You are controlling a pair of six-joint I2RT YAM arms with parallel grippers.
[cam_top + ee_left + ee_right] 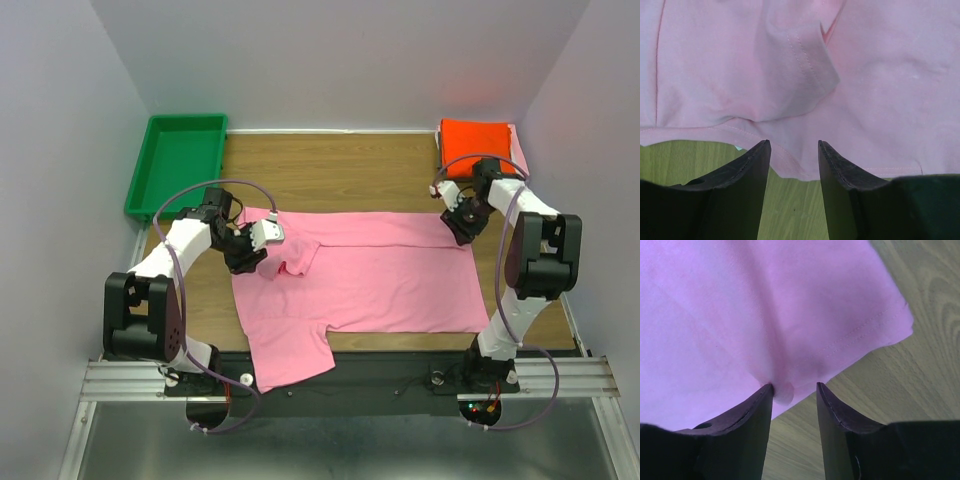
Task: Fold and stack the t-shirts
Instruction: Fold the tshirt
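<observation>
The large pink t-shirt (370, 275) lies spread flat across the middle of the wooden table (330, 170), its long side running left to right. You can see its far sleeve (295, 258) turned in onto the body near the left end, while the near sleeve (290, 355) hangs over the table's front edge. At the far right corner sits a folded orange-red t-shirt (478, 135), resting on a paler pink one (519, 150) that peeks out at its right side.

Your left gripper (792, 145) is at the shirt's left edge, just beside the turned-in sleeve. Its jaws stand apart with nothing between them — the hem lies just beyond the tips, over bare wood.

Your right gripper (794, 386) is at the shirt's far right corner, close to the folded stack. Its jaws are apart too. A small pucker of pink cloth sits against the tip of one finger (757, 410), and wood shows through the rest of the gap — it is not clamped.

The green tray (180, 160) stands at the far left corner, just clear of the shirt.
</observation>
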